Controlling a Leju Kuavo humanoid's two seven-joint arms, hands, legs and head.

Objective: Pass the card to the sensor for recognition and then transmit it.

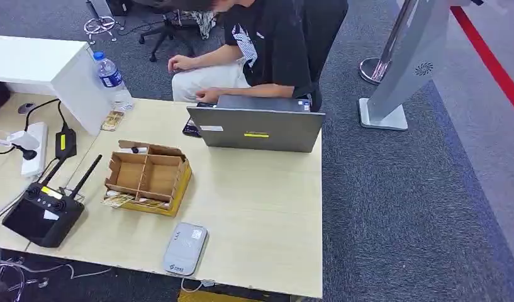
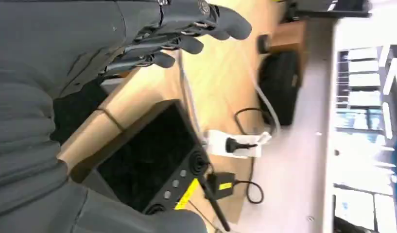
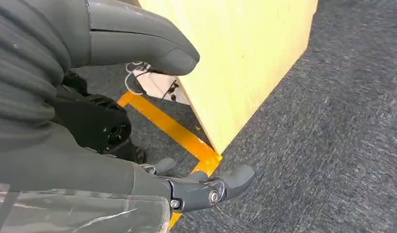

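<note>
Clearly the card has yet to be picked up: both hands hold nothing. The left hand point(image 2: 186, 29) hovers with fingers spread above the bench's point(image 1: 260, 207) left edge, near the black controller point(image 1: 45, 211); the right hand point(image 3: 186, 121) hangs with fingers apart beside the bench's corner, over the carpet. What look like cards point(image 1: 119, 200) lie just in front of the cardboard box point(image 1: 147, 177) — too small to be sure. The grey sensor point(image 1: 185, 248) sits near the front edge. The robot would do well to pinch one card by its edge, keep it flat, then lower it squarely over the sensor's face — clear of the box wall
</note>
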